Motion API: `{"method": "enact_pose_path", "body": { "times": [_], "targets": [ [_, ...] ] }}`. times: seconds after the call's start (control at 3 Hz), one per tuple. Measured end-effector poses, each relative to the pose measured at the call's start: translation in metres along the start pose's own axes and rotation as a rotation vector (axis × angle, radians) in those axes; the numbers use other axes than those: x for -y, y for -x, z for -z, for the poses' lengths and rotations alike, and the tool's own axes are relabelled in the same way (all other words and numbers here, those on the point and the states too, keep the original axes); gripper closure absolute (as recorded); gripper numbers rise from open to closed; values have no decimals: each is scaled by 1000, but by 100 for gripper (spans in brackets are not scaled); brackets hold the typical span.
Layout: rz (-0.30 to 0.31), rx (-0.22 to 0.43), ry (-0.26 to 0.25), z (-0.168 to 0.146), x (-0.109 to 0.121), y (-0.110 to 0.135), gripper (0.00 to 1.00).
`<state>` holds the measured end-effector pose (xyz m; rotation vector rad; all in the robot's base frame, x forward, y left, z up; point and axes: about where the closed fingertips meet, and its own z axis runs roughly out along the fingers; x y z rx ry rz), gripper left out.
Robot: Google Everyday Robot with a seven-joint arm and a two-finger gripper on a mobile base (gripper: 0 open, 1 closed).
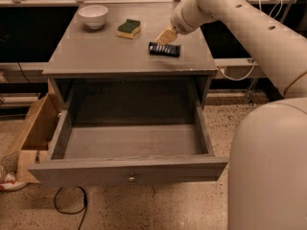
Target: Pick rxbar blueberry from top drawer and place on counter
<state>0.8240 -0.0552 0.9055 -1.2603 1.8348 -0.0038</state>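
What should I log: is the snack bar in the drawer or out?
Out. The snack bar lies flat on the counter, the gripper right by it; the open drawer looks empty.

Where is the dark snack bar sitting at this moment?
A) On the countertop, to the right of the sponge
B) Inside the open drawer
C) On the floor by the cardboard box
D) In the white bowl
A: the rxbar blueberry lies flat on the counter, right of the sponge, with the gripper close above its far edge; it is not in the open top drawer.
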Motion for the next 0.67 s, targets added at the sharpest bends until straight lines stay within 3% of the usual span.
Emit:
{"method": "enact_pose_path", "body": {
  "times": [0.67],
  "targets": [
    [0,0,0,0,0,0,0]
  ]
}}
